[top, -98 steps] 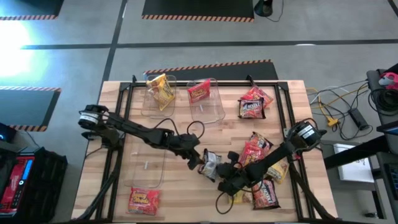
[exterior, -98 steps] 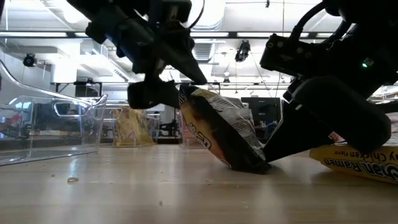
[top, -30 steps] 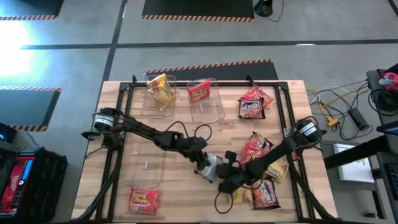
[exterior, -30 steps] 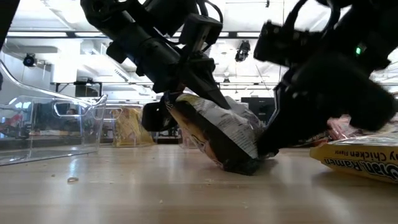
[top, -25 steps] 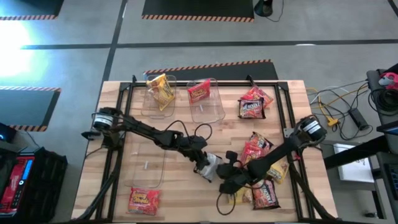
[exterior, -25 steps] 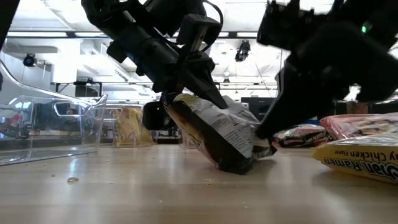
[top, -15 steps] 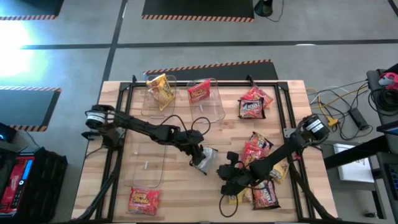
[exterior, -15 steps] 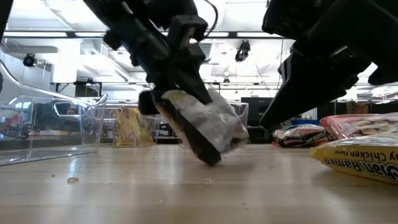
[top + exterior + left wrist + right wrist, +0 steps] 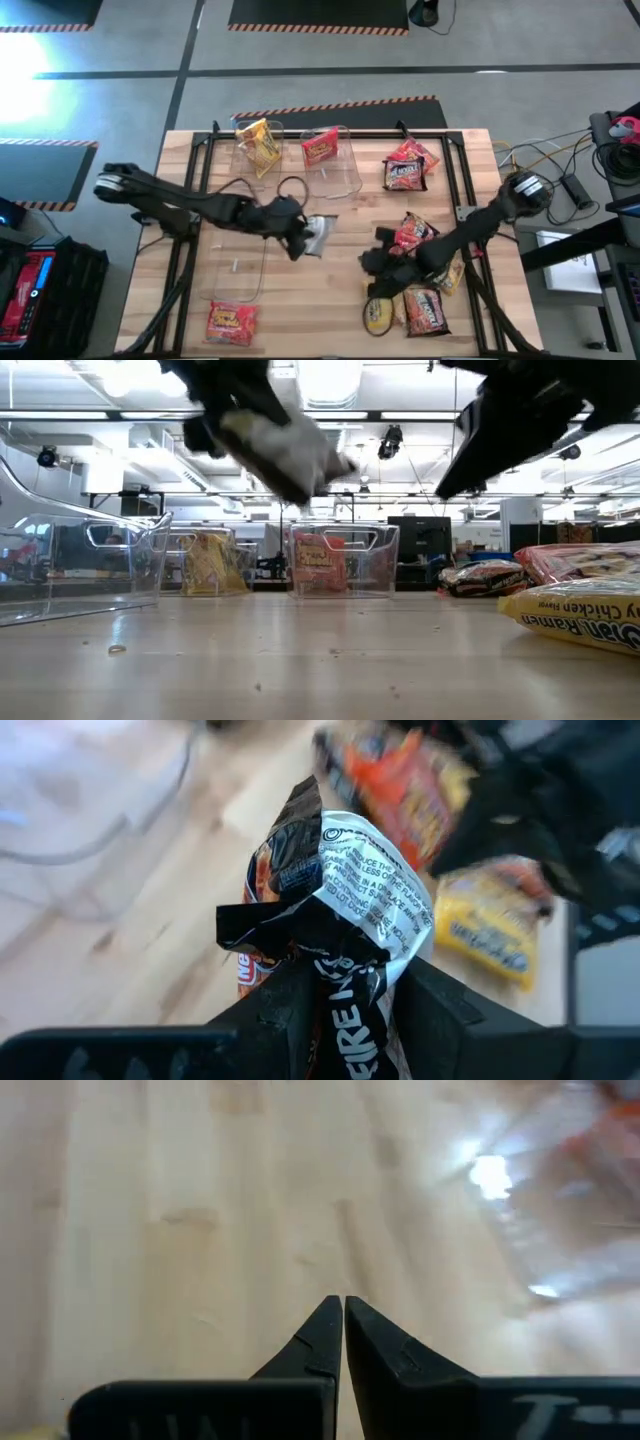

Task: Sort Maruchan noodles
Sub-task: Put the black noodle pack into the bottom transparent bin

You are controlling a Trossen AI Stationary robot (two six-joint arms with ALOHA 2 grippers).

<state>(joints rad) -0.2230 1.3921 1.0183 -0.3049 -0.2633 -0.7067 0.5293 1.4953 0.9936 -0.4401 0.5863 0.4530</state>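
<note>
My left tool (image 9: pixel 335 985) is clamped on a dark packet (image 9: pixel 335 885) with a silvery printed back, pinching it at one crumpled end so the rest of it stands out ahead of the fingers. I hold it up off the table (image 9: pixel 260 290), clear of the other noodles, because I judge it has to travel to a bin rather than slide. Ahead of this tool and off to one side sit the clear bins: one holds a yellow packet (image 9: pixel 258 143), the next a red-orange packet (image 9: pixel 320 148), which tells me colours are being kept apart. A lone dark and red pair (image 9: pixel 407 165) lies beyond those bins, but the empty clear bin at the left front is likely where this one belongs.

My right tool (image 9: pixel 342 1320) is closed on nothing, fingertips pressed together over bare wood, drawn back beside the unsorted heap (image 9: pixel 420 270) so it stays out of the carrying arm's path. Another red-orange packet (image 9: pixel 230 322) lies well behind my left tool.
</note>
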